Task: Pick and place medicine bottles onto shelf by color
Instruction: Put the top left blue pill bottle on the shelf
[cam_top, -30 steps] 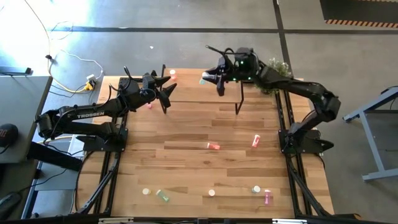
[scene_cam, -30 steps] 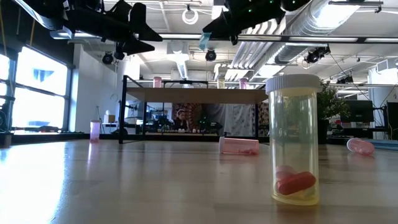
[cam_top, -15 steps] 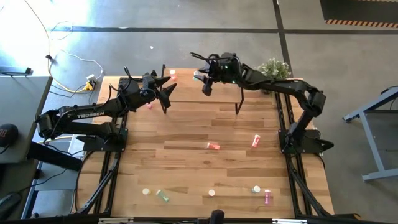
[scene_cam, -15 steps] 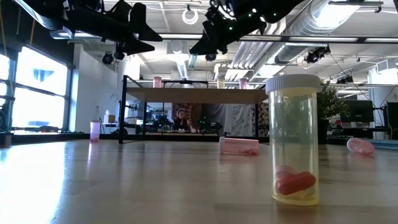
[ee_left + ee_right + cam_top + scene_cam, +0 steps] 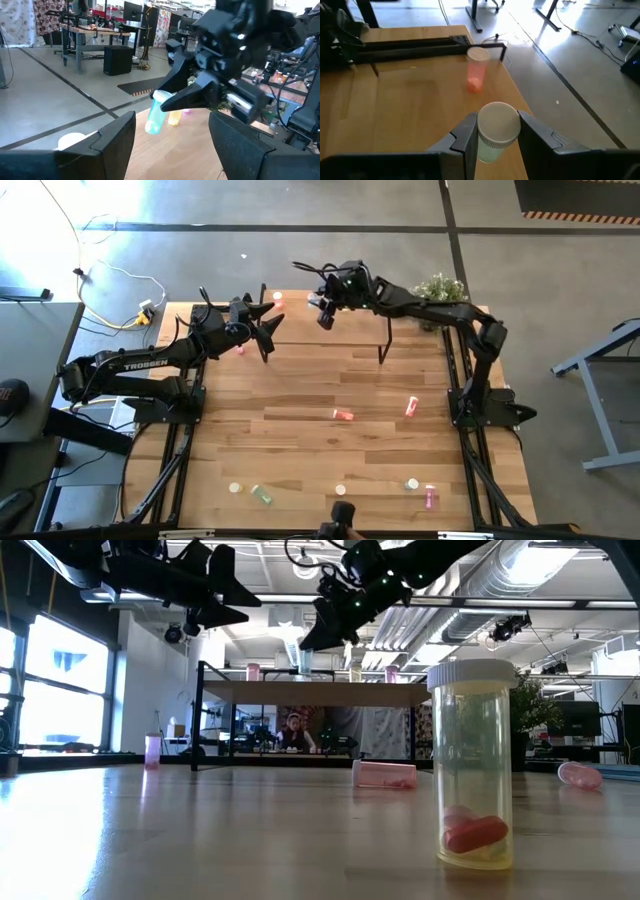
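Right end effector pinching green bottle, moved left along shelf, left end effector spread.

Plant: we see a small green potted plant at the table's far right corner.
Cables: we see white and yellow leads lying on the grey floor beyond the table's left side.
Person: we see someone seated far back in the room.

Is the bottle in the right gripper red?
No, the right gripper holds a green bottle with a pale cap, seen in the left wrist view.
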Controlling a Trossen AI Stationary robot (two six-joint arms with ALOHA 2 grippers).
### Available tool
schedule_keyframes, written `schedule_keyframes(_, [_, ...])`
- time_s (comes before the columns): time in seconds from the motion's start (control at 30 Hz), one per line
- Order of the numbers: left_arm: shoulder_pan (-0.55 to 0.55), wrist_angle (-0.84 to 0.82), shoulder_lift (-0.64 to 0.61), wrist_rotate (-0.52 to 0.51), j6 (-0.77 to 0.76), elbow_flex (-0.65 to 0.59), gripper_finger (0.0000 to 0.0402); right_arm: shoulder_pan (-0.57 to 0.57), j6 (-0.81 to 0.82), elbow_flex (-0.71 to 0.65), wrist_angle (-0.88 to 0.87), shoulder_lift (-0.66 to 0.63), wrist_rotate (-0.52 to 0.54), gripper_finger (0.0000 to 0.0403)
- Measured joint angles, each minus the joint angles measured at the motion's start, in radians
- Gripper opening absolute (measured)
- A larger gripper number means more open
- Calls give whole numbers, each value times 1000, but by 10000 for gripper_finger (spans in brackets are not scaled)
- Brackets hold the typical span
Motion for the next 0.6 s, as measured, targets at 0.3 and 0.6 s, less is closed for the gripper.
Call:
schedule_keyframes(0.3, [0,-2,0,0,8,0,243,-7,-62,1,-22,10,-26,105])
schedule_keyframes(0.6, [0,-2,0,0,10,0,243,-11,-107,1,28,10,-29,105])
